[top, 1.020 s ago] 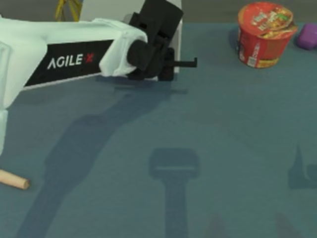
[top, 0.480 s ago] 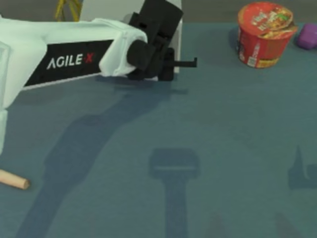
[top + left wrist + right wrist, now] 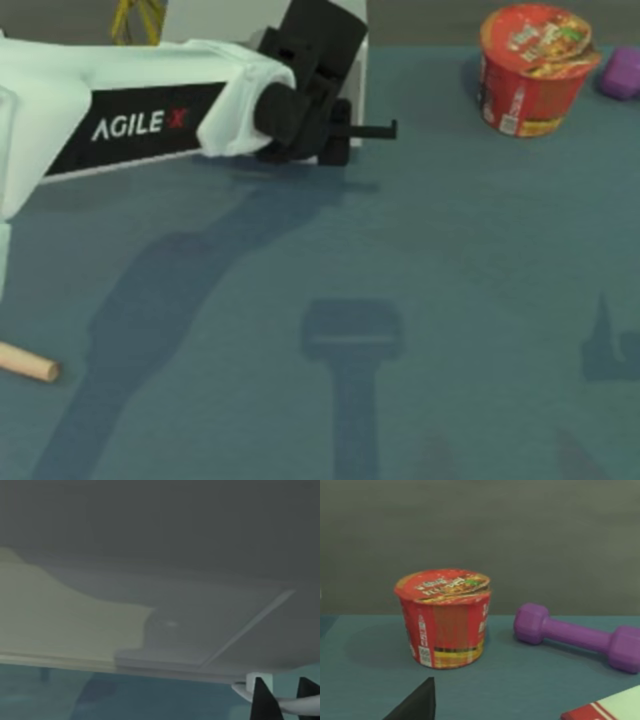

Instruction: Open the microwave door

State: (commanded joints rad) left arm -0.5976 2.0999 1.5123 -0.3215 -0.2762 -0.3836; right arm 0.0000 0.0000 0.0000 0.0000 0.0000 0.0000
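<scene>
Top view is showing the left arm point(image 3: 130, 115) reaching from nine o'clock toward the microwave point(image 3: 215, 20) at twelve o'clock on the table's point(image 3: 450, 300) far edge. The left gripper point(image 3: 375, 128) is sitting at the box's right front corner, one finger pointing toward three o'clock. The microwave door point(image 3: 190, 625) is filling the left wrist view, lying right in front of the fingertips point(image 3: 262, 702); whether the jaws are gripping anything I cannot tell. Further right, a noodle cup point(image 3: 533, 68) and purple dumbbell point(image 3: 622, 72) are standing apart. The right arm is staying parked out of the top view.
</scene>
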